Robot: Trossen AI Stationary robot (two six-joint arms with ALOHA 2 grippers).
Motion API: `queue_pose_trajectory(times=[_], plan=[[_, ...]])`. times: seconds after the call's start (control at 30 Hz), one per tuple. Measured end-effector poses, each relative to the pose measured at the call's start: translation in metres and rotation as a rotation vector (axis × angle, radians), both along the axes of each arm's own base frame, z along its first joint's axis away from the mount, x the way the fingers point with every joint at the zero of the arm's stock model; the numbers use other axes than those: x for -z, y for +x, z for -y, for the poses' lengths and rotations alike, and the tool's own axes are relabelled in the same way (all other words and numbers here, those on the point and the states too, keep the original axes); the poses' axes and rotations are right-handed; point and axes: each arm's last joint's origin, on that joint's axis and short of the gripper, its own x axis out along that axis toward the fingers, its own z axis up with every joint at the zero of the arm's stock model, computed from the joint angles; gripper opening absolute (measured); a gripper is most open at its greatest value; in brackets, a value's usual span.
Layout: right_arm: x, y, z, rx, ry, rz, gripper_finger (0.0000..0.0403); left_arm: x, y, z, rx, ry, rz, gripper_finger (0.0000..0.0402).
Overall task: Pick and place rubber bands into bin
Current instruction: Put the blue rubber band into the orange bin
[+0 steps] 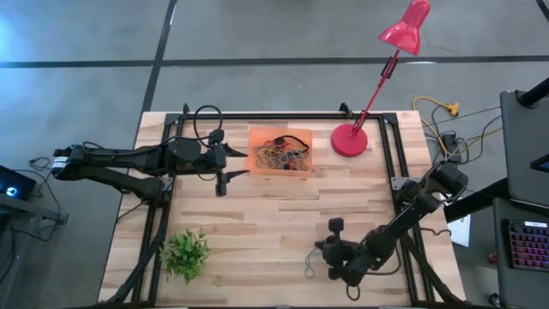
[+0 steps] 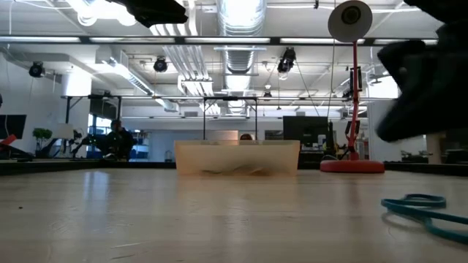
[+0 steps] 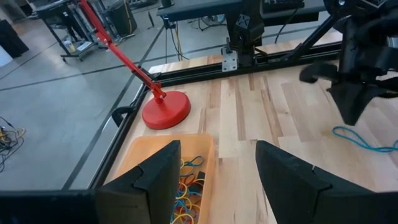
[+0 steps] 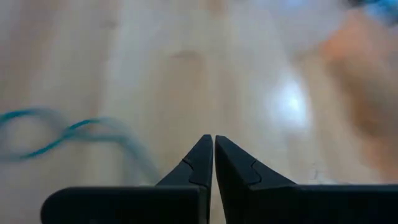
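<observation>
Two arms: both dark, one reaching in from each side of the overhead frame.
Left gripper [image 1: 238, 160]: upper middle of the overhead frame, just beside the bin's left wall — fingers about half open, nothing between them.
Right gripper [image 1: 319, 254]: lower right of centre in the overhead frame, down by the table, fingers pressed together with nothing gripped; in its wrist view the tips meet above bare wood.
Bin [image 1: 257, 137]: translucent orange tray, upper centre of the overhead frame, left of the red lamp base [image 1: 349, 140].
Rubber bands in bin [image 1: 283, 155]: a tangled heap of blue, yellow, orange and dark loops lying inside the tray.
Loose rubber band [image 1: 310, 265]: one teal-blue loop, twisted, flat on the wood at lower centre of the overhead frame — just beside the right gripper and well apart from the bin.
Plant [image 1: 186, 253]: small, green, leafy, lower left of the overhead frame.
Table [image 1: 257, 223]: light wooden planks with a black frame along the edges.
</observation>
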Motion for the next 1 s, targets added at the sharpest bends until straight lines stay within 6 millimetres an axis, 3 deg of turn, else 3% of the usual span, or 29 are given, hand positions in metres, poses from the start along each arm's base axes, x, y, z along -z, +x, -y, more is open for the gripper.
queue_pose_trajectory(times=[0.2, 0.33, 0.7, 0.87, 1.0], plan=[[0.012, 0.004, -0.008, -0.192, 0.274, -0.218, 0.0015, 0.000, 0.000, 0.000, 0.000, 0.000, 0.000, 0.0192], [0.016, 0.012, -0.011, -0.238, 0.296, -0.178, 0.0047, 0.000, 0.000, 0.000, 0.001, 0.000, -0.003, 0.0193], [0.023, 0.027, 0.003, -0.184, 0.294, -0.174, 0.0170, 0.013, 0.014, 0.000, -0.004, -0.019, -0.067, 0.0193], [0.027, 0.033, 0.009, -0.184, 0.329, -0.197, 0.0186, 0.021, 0.022, 0.000, -0.003, -0.015, -0.102, 0.0193], [0.028, 0.038, 0.014, -0.193, 0.371, -0.221, 0.0174, 0.023, 0.024, 0.000, -0.002, -0.014, -0.114, 0.0192]])
